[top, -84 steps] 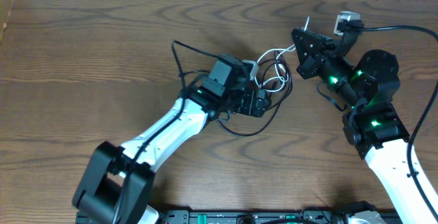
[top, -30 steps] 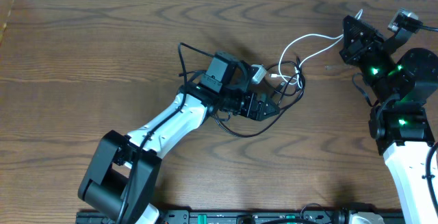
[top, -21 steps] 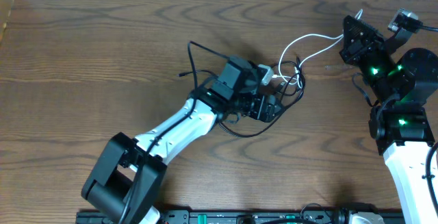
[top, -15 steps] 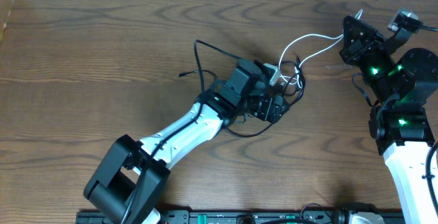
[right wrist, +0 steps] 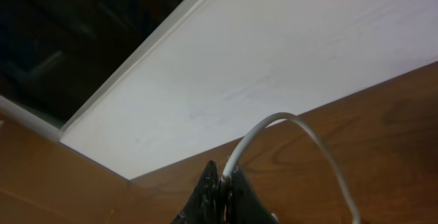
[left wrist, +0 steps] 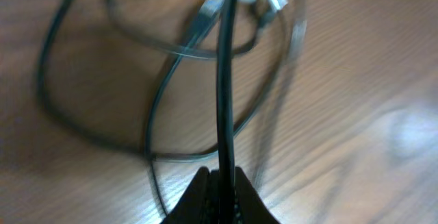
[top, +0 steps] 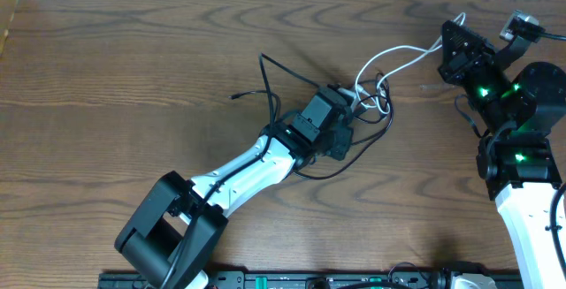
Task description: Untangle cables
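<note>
At centre, looped black cables [top: 266, 77] tangle a white cable [top: 398, 53].

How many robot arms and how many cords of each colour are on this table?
robot arms: 2, the left arm and the right arm
white cable: 1
black cables: at least 1; the tangle hides how many
total: at least 4

Dark brown wood-grain counter [top: 133, 77], thin black cables [top: 336, 172] lying on it in loose overlapping loops right of centre, one white cable [top: 393, 57] knotted among them, arcing toward the far right corner.
</note>
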You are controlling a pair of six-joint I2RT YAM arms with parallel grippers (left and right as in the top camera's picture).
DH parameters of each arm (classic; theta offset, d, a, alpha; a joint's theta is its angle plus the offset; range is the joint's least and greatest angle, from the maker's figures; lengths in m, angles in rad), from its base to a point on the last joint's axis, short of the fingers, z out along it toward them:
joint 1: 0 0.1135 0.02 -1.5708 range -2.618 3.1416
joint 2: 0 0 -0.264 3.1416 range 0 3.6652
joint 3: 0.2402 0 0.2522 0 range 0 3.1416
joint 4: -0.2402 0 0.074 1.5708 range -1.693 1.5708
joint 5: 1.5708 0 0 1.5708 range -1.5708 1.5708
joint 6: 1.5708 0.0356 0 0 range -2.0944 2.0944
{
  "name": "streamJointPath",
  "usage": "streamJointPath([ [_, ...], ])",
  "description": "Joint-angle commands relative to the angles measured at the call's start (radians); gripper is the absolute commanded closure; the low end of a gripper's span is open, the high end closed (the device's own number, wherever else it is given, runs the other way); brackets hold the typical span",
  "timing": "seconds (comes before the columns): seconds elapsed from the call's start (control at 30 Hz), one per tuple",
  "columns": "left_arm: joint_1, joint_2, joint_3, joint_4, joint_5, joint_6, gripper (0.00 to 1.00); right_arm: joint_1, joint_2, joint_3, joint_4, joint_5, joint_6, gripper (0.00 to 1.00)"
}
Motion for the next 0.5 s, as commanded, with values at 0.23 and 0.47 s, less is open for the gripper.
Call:
streamJointPath([
  [0.23,0.154,-0.021,0.000,-0.343,-0.210,0.005,0.92,-0.138,-0.018,0.012,-0.012,0.070,-0.031,0.99],
  [0.47,0.267,-0.021,0.000,-0.412,-0.210,0.005,0.93,-0.259,-0.018,0.012,-0.089,0.070,-0.032,0.99],
])
